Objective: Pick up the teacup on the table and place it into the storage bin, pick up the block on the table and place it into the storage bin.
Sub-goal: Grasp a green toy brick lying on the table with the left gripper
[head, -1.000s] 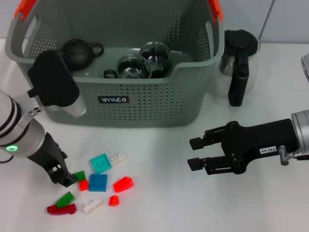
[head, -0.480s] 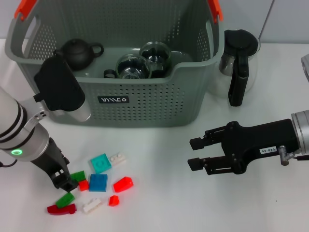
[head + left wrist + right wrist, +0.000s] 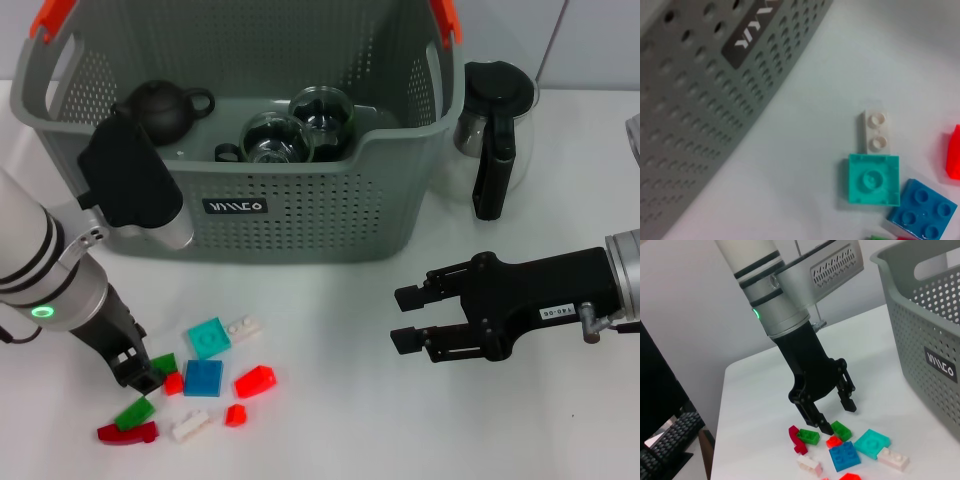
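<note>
Head view: left gripper (image 3: pixel 146 376) low over the bricks on the counter (image 3: pixel 330 420), fingers apart astride a green brick (image 3: pixel 163 364); storage bin (image 3: pixel 300 225) behind; right gripper (image 3: pixel 405 318) hovers, fingers apart. Left wrist view: teal brick (image 3: pixel 873 179) beside the bin. Right wrist view: left fingers (image 3: pixel 848 403) straddle the green brick.

The left gripper (image 3: pixel 143 372) has crept toward three o'clock, its open fingers now hanging right over the small green block (image 3: pixel 163 364) among the scattered bricks.
</note>
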`<action>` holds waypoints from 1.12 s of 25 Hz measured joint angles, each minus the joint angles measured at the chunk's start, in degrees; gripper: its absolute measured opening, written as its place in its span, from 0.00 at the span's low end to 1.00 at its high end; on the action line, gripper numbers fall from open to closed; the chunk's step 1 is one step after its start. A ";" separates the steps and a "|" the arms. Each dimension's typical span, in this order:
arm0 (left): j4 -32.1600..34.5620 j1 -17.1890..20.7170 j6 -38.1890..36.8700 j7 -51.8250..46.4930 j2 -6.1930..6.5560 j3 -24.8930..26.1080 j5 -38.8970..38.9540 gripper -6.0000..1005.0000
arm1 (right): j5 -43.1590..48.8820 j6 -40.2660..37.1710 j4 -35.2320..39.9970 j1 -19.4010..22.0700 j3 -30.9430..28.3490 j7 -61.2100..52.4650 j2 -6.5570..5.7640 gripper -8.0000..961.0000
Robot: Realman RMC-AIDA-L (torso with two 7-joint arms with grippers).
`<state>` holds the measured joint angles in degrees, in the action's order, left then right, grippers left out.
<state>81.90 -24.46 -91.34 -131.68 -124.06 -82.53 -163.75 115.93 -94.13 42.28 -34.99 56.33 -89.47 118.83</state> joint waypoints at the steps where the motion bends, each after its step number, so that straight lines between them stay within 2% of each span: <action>1: -0.31 -0.18 0.01 -0.02 0.02 0.00 0.00 0.59 | 0.00 0.00 0.00 0.01 0.00 0.00 0.00 0.59; 11: -2.10 -1.21 -0.19 -0.31 0.62 -0.01 -0.07 0.59 | 0.00 -0.04 0.00 0.09 0.02 0.00 -0.09 0.59; 28: -3.67 -2.01 0.29 -0.67 0.80 -0.01 -0.08 0.59 | 0.00 0.01 -0.58 0.10 0.00 0.29 -0.17 0.59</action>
<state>78.23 -26.47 -91.05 -132.35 -123.26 -82.53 -163.83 115.93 -94.13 41.70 -34.89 56.34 -89.18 118.66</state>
